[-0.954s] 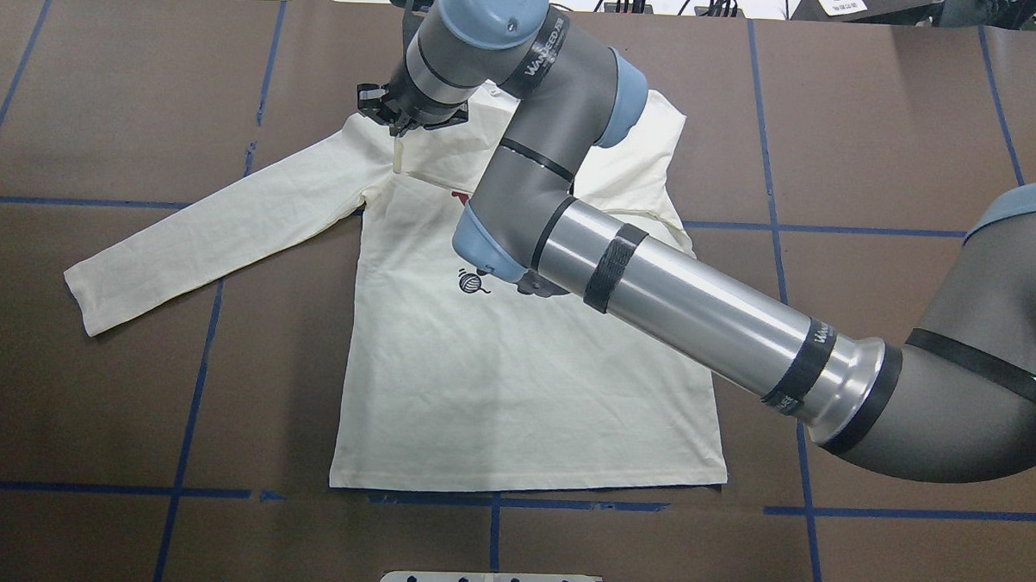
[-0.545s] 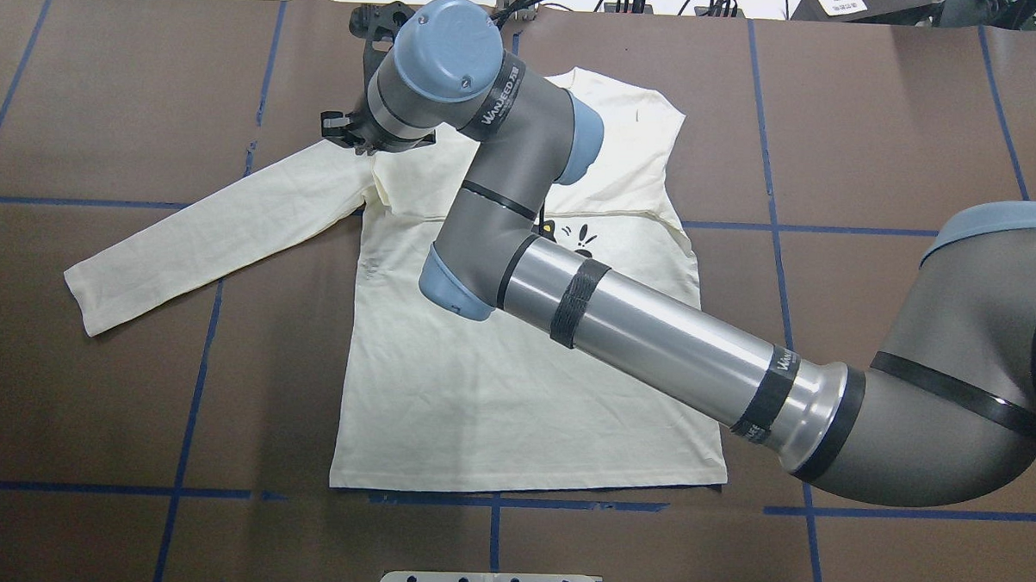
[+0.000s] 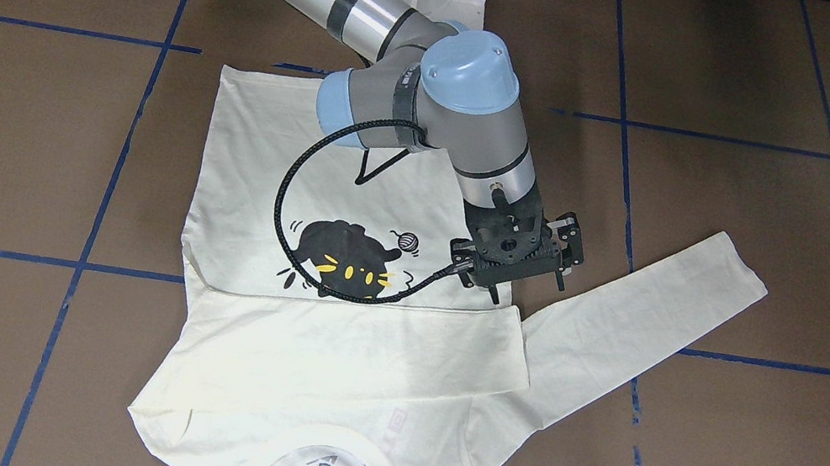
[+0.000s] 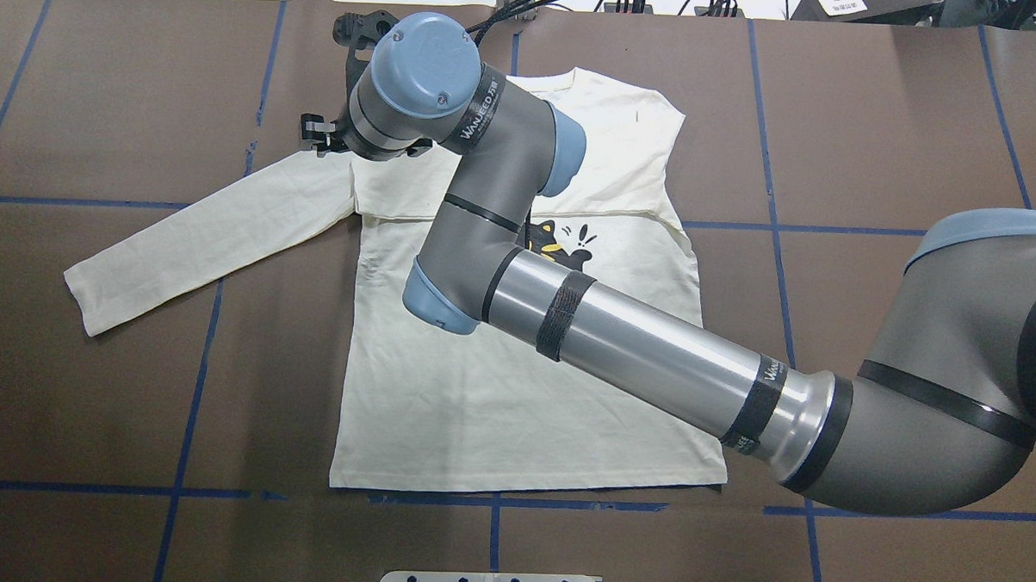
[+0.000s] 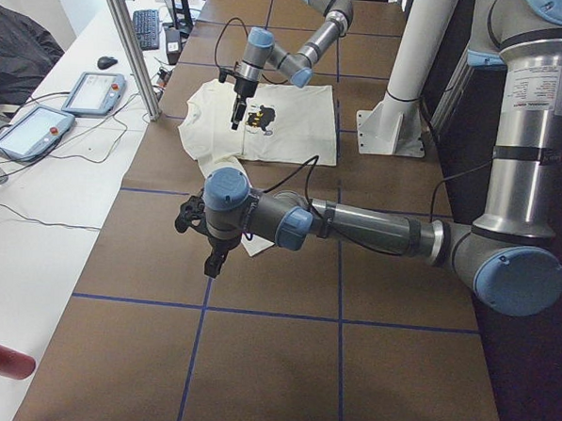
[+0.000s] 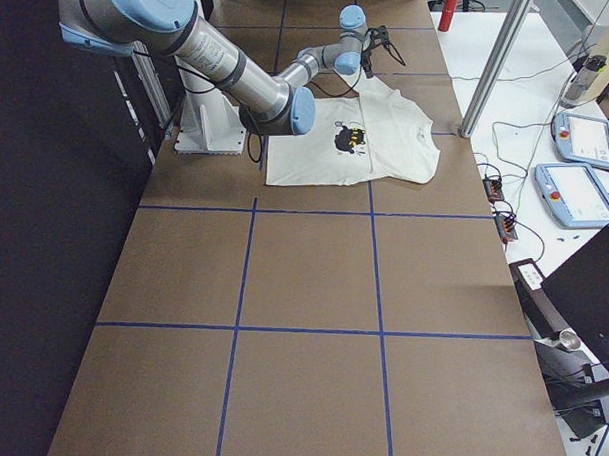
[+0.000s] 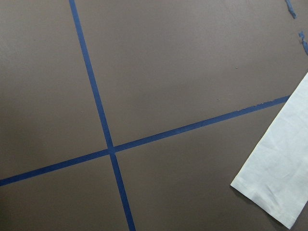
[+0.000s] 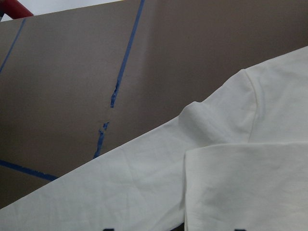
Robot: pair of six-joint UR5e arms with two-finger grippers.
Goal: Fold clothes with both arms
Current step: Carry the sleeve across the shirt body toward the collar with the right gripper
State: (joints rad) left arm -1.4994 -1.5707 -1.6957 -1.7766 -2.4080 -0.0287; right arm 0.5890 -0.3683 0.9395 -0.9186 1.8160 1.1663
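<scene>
Since the cream-white long-sleeved cotton shirt [image 4: 479, 410] lies flat and print-up in the middle of the brown tabletop [image 4: 877, 123], with one sleeve [image 3: 363, 335] already laid across the chest just below the black cat print [image 3: 343, 254], the other long sleeve [image 4: 201, 228] looks next in line; it stretches out straight toward the robot's left. That would explain the reach-across; the right arm's black two-finger gripper [image 3: 489, 285] hangs just above the shoulder where that sleeve starts, holding nothing, though I cannot tell how wide its jaws stand. The left arm's black gripper [image 5: 212, 259] waits over bare tabletop near the sleeve's cuff [image 7: 279, 187], probably to take that end; I cannot tell its opening either. Counted: one shirt, two sleeves, one print, two arms, two grippers; thin blue tape lines [image 4: 181, 434] grid the surface.
</scene>
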